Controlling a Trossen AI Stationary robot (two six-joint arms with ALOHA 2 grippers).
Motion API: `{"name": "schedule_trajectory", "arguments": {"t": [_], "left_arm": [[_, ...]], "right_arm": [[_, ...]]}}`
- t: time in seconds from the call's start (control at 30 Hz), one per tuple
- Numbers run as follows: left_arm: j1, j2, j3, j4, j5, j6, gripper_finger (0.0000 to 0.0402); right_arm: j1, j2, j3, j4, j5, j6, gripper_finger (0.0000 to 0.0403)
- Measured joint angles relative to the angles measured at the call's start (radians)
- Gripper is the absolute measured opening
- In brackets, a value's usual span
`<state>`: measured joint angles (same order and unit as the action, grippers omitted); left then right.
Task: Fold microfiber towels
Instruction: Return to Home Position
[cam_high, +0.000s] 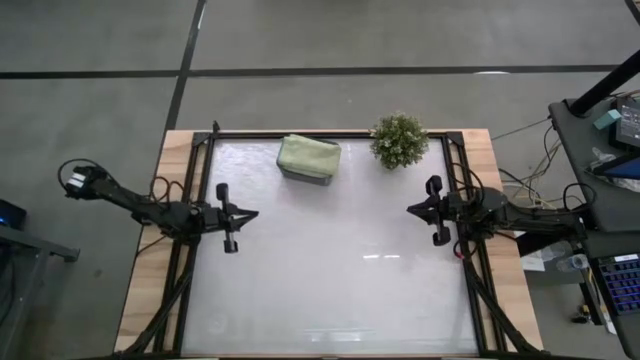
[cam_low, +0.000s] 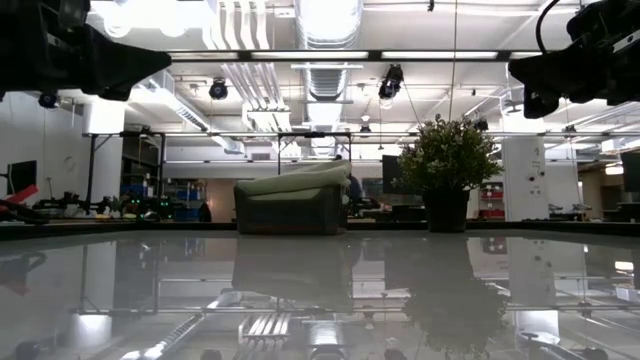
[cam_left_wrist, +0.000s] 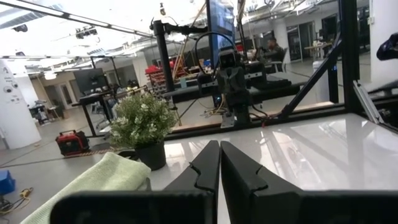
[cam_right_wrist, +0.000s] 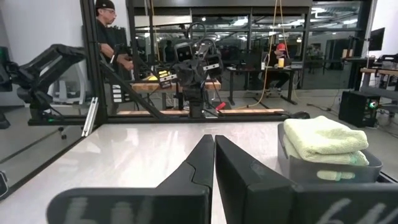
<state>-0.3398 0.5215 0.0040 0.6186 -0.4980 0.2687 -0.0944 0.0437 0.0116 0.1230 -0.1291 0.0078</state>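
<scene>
A folded light sage green microfiber towel lies on top of a small dark grey tray near the table's far edge; it also shows in the low view, the left wrist view and the right wrist view. My left gripper hovers shut at the table's left side, pointing toward the right. My right gripper hovers shut at the right side, pointing toward the left. Both are level, above the table and well away from the towel.
A bushy green potted plant stands at the far edge, right of the tray. The white glossy tabletop is framed by black rails. A dark bench with gear stands off the right side. People show in the room beyond the table.
</scene>
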Motion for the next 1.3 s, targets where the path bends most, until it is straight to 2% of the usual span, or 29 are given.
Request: {"name": "schedule_trajectory", "arguments": {"t": [0.53, 1.3], "left_arm": [[0.0, 0.121, 0.0, 0.0, 0.0, 0.0, 0.0], [0.0, 0.414, -0.001, 0.0, 0.002, 0.0, 0.0]], "right_arm": [[0.0, 0.0, 0.0, 0.0, 0.0, 0.0, 0.0009], [0.0, 0.0, 0.0, 0.0, 0.0, 0.0, 0.0009]]}}
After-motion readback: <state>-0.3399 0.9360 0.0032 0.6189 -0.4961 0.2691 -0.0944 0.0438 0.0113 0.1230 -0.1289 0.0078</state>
